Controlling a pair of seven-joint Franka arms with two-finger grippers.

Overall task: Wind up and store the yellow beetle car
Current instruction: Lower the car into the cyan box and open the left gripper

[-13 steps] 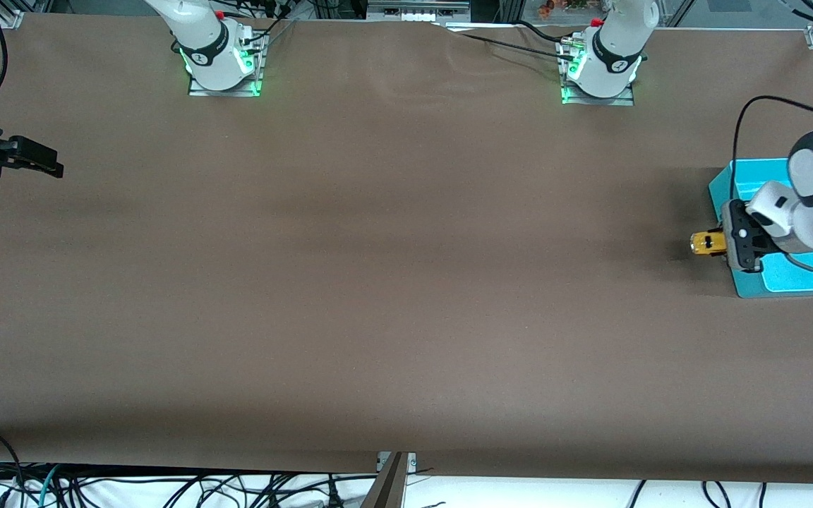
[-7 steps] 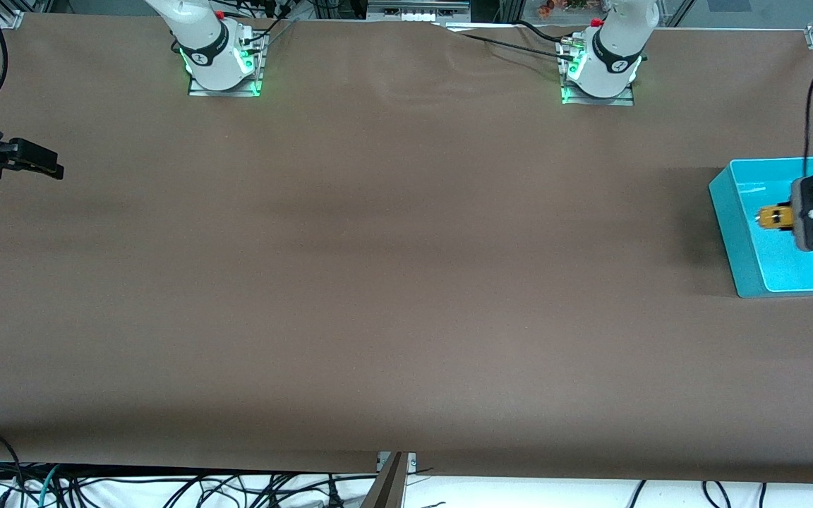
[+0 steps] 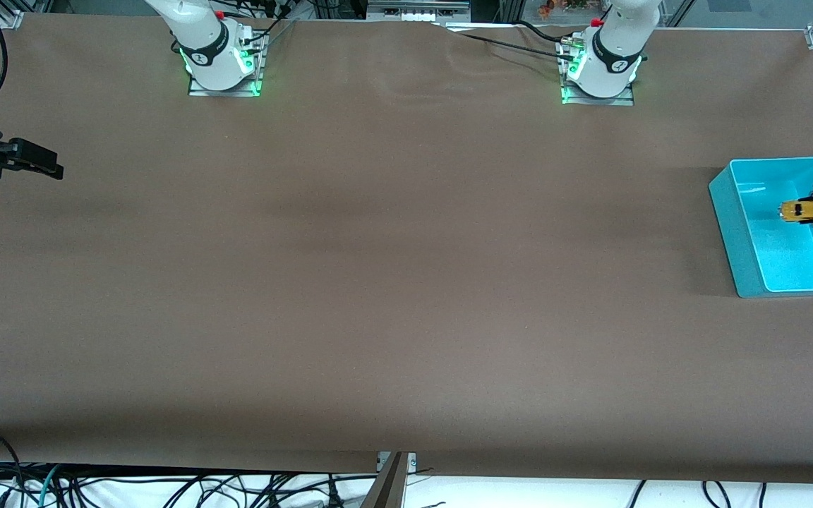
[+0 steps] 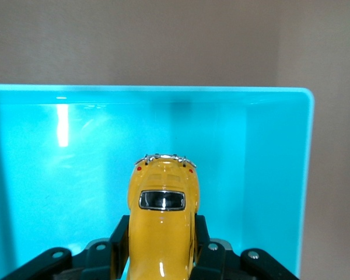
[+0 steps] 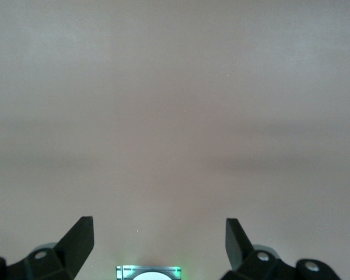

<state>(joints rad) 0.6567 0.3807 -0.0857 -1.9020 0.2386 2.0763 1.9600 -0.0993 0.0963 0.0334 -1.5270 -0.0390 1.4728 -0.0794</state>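
The left end effector (image 3: 812, 211) hangs over the interior of a turquoise bin (image 3: 727, 212) that sits at the left arm's end of the brown tabletop (image 3: 392, 282). Its two black fingers (image 4: 118, 242) are clenched on the flanks of the yellow beetle car (image 3: 797, 210), one on each side, so the toy is carried in the air above the bin floor; whether its wheels touch that floor cannot be told from either view.

In the left wrist view the yellow beetle car (image 4: 163, 224) shows a glossy, rounded, bright yellow body with a small dark window framed in chrome, two tiny red lamps near the end that points away from the fingers, and a thin silver bumper at that end. The turquoise bin (image 4: 280, 175) has straight walls, rounded corners and a shiny floor that reflects the overhead light.

The right arm waits at its own end of the tabletop. The right end effector (image 3: 39, 161) is held over bare brown cloth with its fingers (image 5: 79, 239) spread wide and nothing between them.
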